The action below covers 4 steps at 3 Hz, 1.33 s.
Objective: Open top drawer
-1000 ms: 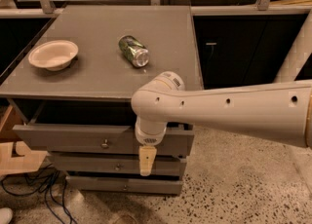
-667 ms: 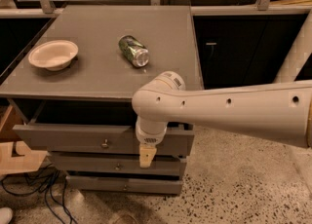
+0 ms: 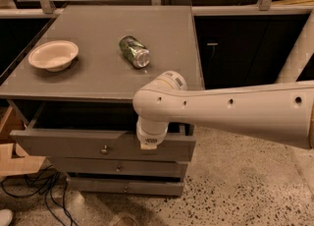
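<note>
The top drawer (image 3: 73, 143) is a wide grey drawer under the grey tabletop. It stands pulled out, with a dark gap showing behind its front panel. Its small round metal knob (image 3: 104, 149) is at the centre of the panel. My gripper (image 3: 148, 143) hangs from the white arm (image 3: 230, 109) at the drawer front's upper edge, right of the knob. Only its wrist and a short pale tip show. Two slimmer grey drawer fronts (image 3: 117, 169) sit shut below.
A white bowl (image 3: 53, 55) and a crushed green can (image 3: 134, 51) lie on the tabletop (image 3: 98, 80). Black cables (image 3: 34, 190) trail on the speckled floor at lower left. A dark cabinet (image 3: 235, 48) stands to the right.
My gripper has stayed at about the same height, but less of it shows: its pale tip showed below the top drawer's front before and now only a short pale part shows at the front's upper edge. The drawer stays pulled out.
</note>
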Tool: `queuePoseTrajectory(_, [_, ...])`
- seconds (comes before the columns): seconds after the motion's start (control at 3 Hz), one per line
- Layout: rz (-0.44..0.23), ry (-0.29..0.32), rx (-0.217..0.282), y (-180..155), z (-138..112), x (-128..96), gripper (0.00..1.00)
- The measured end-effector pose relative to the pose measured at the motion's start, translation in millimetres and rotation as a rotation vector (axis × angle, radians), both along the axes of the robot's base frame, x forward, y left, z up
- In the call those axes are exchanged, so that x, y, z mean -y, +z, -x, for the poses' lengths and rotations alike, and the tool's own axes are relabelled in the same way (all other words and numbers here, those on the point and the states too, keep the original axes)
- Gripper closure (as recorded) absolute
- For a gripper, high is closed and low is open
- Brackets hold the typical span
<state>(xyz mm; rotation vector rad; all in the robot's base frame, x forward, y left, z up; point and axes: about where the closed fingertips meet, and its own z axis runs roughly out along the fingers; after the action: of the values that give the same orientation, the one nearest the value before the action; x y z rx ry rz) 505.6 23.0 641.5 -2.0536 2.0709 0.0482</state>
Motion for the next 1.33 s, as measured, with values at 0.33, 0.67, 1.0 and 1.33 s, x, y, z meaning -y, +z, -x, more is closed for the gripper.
queuePoseTrajectory(0.33, [0.000, 0.000, 0.000, 0, 0, 0, 1.00])
queuePoseTrajectory(0.67, [0.000, 0.000, 0.000, 0, 0, 0, 1.00])
queuePoseTrajectory(1.0, [-0.005, -0.005, -0.023, 0, 7, 5, 1.00])
queuePoseTrajectory(1.33, [-0.008, -0.011, -0.036, 0, 13, 8, 1.00])
